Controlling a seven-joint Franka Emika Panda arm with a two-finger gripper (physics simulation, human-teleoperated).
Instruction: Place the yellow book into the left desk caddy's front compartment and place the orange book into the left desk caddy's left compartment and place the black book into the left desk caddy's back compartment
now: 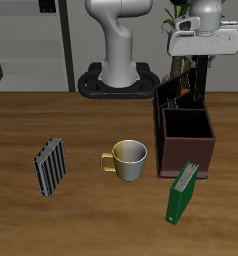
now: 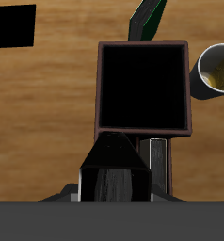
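My gripper (image 1: 196,66) hangs over the back of the left desk caddy (image 1: 169,97), the dark brown box. It is shut on the black book (image 1: 195,80), which hangs upright below the fingers and reaches down into the caddy. In the wrist view the held book (image 2: 114,160) looks dark and tapers away from the gripper (image 2: 114,186). A pale grey strip (image 2: 158,162) stands in the caddy beside it; it may be the yellow book, but I cannot tell. Another dark thing (image 2: 10,26) lies flat on the table beyond the caddy and shows only in the wrist view.
The left caddy (image 1: 186,113) has one wide compartment at the front, which also shows in the wrist view (image 2: 142,45). A green book (image 1: 183,190) leans at its front. A mug (image 1: 128,158) and a striped book (image 1: 51,165) stand mid-table.
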